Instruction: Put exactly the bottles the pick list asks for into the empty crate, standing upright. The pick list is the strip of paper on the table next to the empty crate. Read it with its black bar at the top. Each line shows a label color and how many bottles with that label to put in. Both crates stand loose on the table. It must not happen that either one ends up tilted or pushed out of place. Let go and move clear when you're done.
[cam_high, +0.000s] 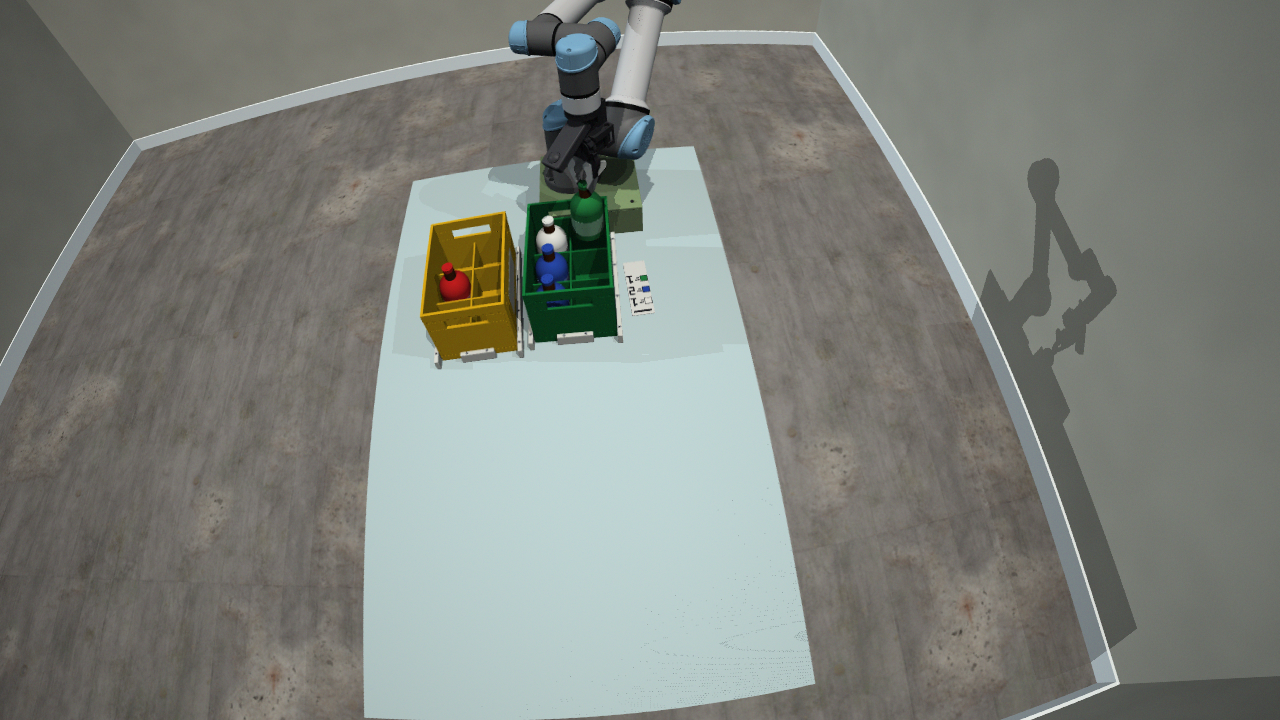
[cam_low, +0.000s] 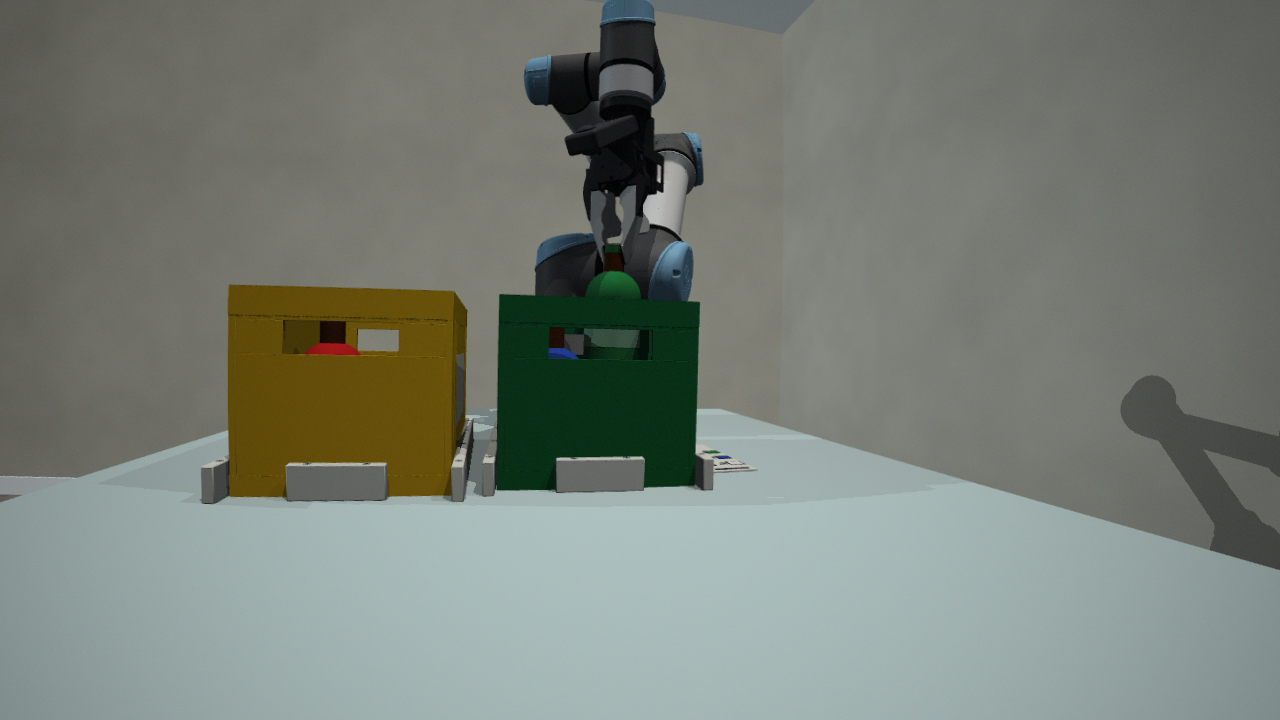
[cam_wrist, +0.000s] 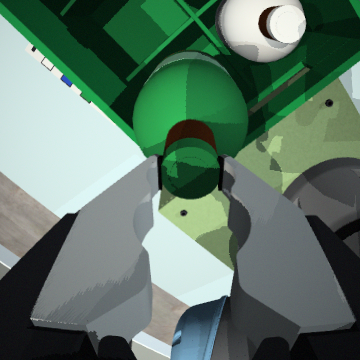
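My gripper (cam_wrist: 189, 158) is shut on the cap of a green bottle (cam_high: 587, 214) and holds it upright, partly inside the far right cell of the green crate (cam_high: 570, 271); its shoulder still shows above the crate rim in the exterior view (cam_low: 613, 286). The green crate also holds a white bottle (cam_high: 551, 236) at the far left and two blue bottles (cam_high: 550, 265) in front of it. The yellow crate (cam_high: 472, 284) stands to the left with one red bottle (cam_high: 453, 282) inside. The pick list (cam_high: 638, 286) lies right of the green crate.
The robot's olive base plate (cam_high: 626, 205) sits just behind the green crate. Grey blocks (cam_low: 599, 473) sit against the crates' feet. A low white curb (cam_high: 966, 304) rings the floor.
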